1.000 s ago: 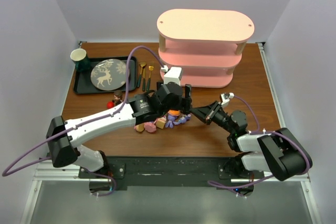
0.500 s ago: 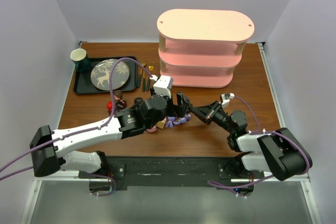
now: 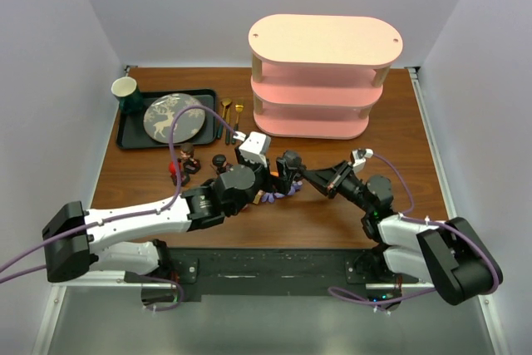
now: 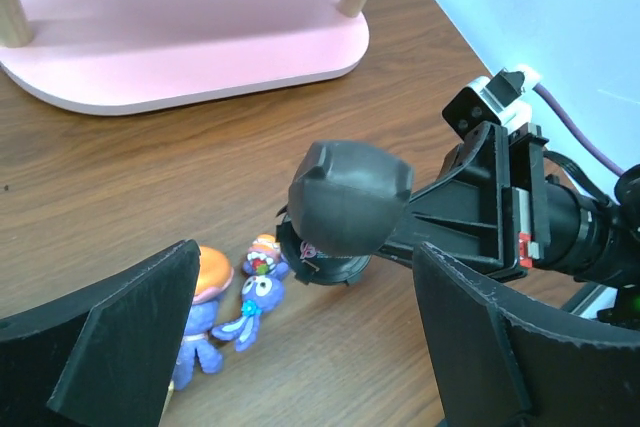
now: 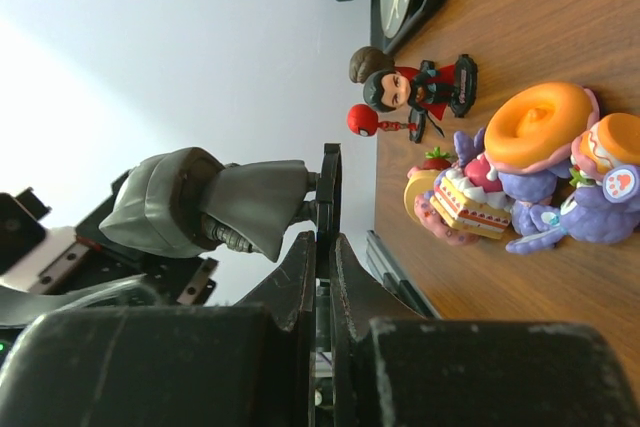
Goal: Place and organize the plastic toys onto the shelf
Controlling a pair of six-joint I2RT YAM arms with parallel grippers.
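On the table (image 3: 399,130), in front of the shelf (image 3: 316,93), I am working the hand-over step, from right claw to left. The toys (image 3: 278,192) are lying in a tight heap between my two arms: purple bunnies (image 4: 255,299), an orange-capped one (image 4: 205,282) and a cake piece (image 5: 462,202). A few dark and red ones (image 3: 188,157) are standing well apart to the left, near the tray (image 3: 131,135). No toy is showing on any tier of the shelf, so I am judging the task as barely begun.

My left claw (image 3: 287,165) is hanging over the heap with its jaws spread wide and nothing between them. My right claw (image 3: 320,179) is pointing in from the right, its fingers (image 5: 318,267) pressed flat together and gripping a dark toy figure by its base. Its tip is sitting just beside the heap, in line with the left claw's gap.

Next move, as I am judging it:
- I am taking the dark toy that the right claw holds.
- I am centring the left jaws on it, then lowering and closing.
- The right claw is holding that toy, so it needs to stay still until the left jaws have closed.
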